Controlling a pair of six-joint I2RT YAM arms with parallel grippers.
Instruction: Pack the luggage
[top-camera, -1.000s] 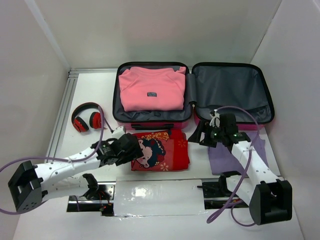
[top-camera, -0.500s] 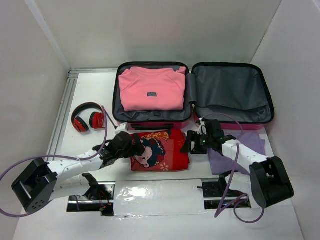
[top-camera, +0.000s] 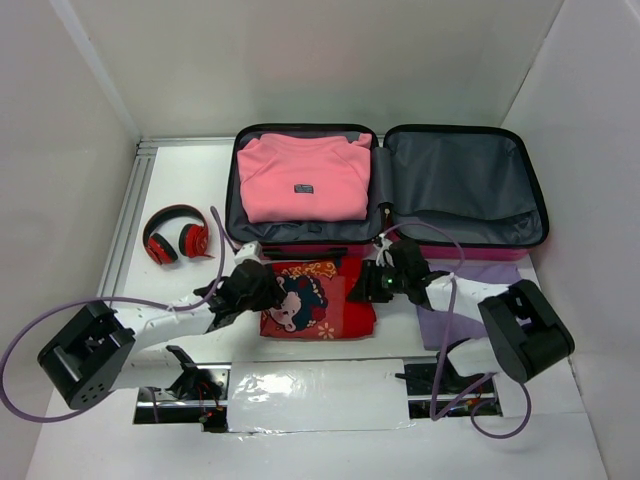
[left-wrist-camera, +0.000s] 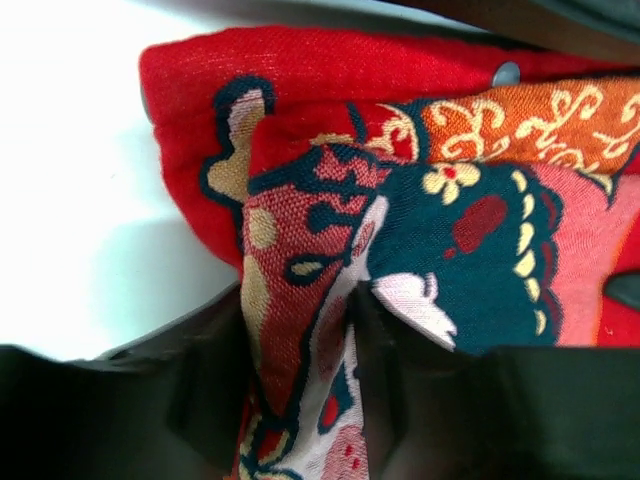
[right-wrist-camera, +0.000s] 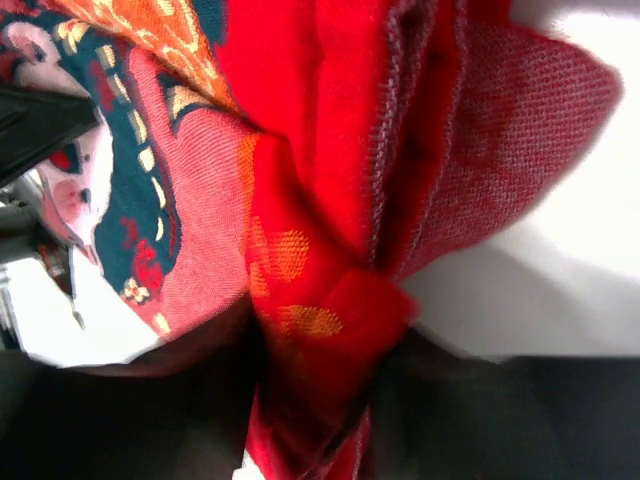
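Near edge: 2 arm bases, with 1 shiny taped plate (top-camera: 318, 388) between them.

Arms: 2, both reaching inward and low over the table (top-camera: 190, 180).
- left gripper (top-camera: 258, 290): at the left end of the garment. In the wrist view its dark fingers (left-wrist-camera: 205, 390) are pressed onto a raised fold of the cloth.
- right gripper (top-camera: 362, 287): at the right end of the same garment. Its fingers (right-wrist-camera: 460, 410) are nipped on a bunched red edge.

Loose items on the table: 3.
- 1 red patterned garment (top-camera: 318, 300), folded, with a cartoon face and gold scrollwork. It lies just in front of the luggage.
- 1 purple cloth (top-camera: 440, 325), flat, partly under the right arm.
- 1 pair of red headphones (top-camera: 175, 235), left of the luggage and well apart from the garment.

Farther back: 1 luggage (top-camera: 460, 185), open flat at the rear centre of the table, two halves side by side.
- left half: 1 folded pink sweater (top-camera: 303, 178).
- right half: grey lining showing.

Surface: white tabletop, with a metal rail (top-camera: 125, 225) along its left side.
Room: plain white walls on three sides.
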